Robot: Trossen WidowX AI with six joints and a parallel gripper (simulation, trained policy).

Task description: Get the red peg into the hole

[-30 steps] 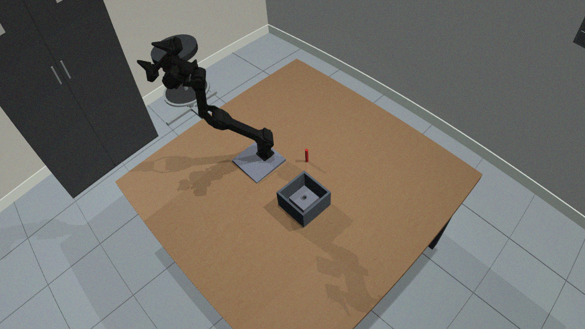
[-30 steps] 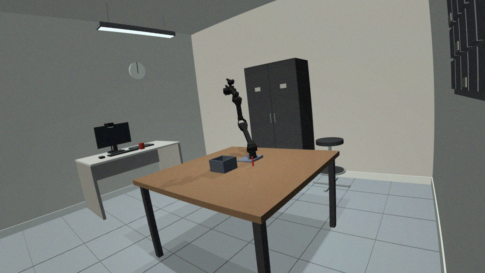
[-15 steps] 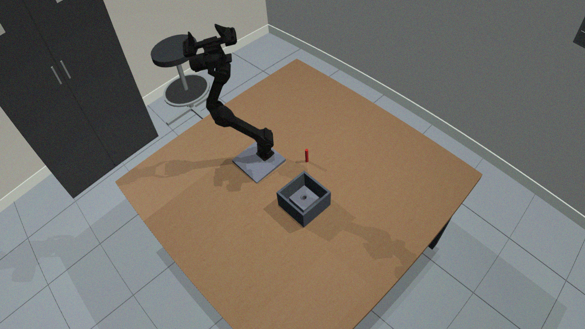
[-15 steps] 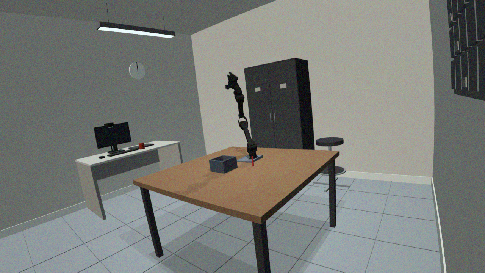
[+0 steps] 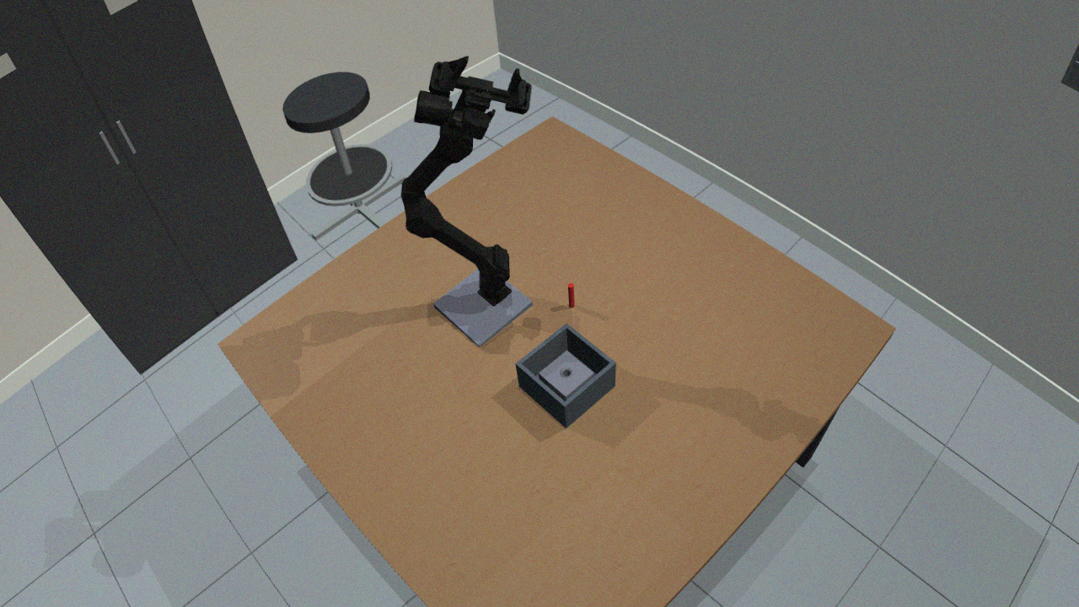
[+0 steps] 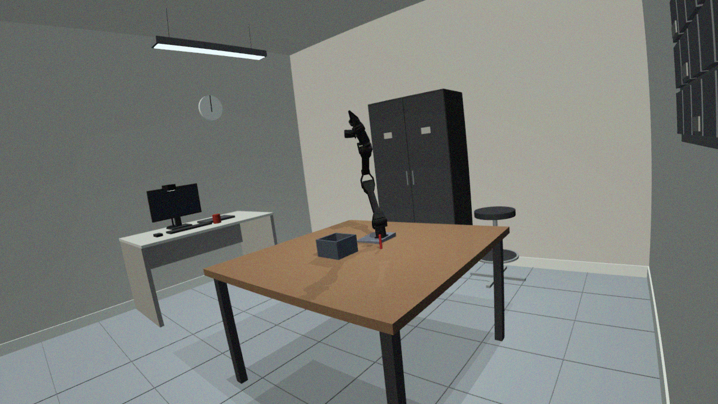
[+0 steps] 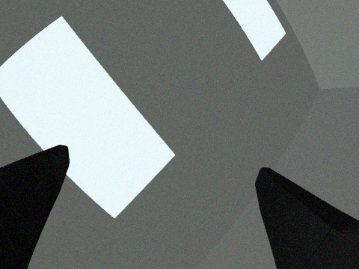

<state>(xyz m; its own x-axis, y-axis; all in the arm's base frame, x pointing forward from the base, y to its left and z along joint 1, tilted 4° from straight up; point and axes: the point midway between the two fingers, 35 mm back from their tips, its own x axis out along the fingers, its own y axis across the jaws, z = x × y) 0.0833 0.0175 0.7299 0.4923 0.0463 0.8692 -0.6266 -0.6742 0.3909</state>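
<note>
Red peg (image 5: 571, 296) (image 6: 380, 241) stands upright on the brown table (image 5: 679, 302) (image 6: 401, 281), 1 slim piece apart from everything else, outside the box and well inside the table's edges. Going left to right in the top view, the dark cabinet (image 5: 128, 166) (image 6: 421, 160) comes 1st, off the table, and the round stool (image 5: 326, 101) (image 6: 495, 212) stands on the floor beyond the table's edge. Next is the pale base plate (image 5: 479, 332) (image 6: 391, 236) with the black arm (image 5: 453, 238) (image 6: 371, 196) rising from it, leaning up and away from the box. At its top the gripper (image 5: 489, 75) (image 6: 349, 114) (image 7: 164, 167) hangs high in open air, its 2 fingers spread nearly as wide as they go, with nothing between them.

The open box (image 5: 541, 391) (image 6: 336, 248) follows, its 4 walls upright, set near the base plate with a strip of bare wood between. Inside lies the light plate (image 5: 554, 377), its 1 round hole showing near the middle. The peg stands near both the box and the base plate, touching neither, with open wood on its far side reaching to the table's right edge.

As for the fingers, the peg is well below and well apart from them. In the wrist view, 2 bright panels, probably ceiling lights, show beyond the fingertips; the peg is out of that view.
</note>
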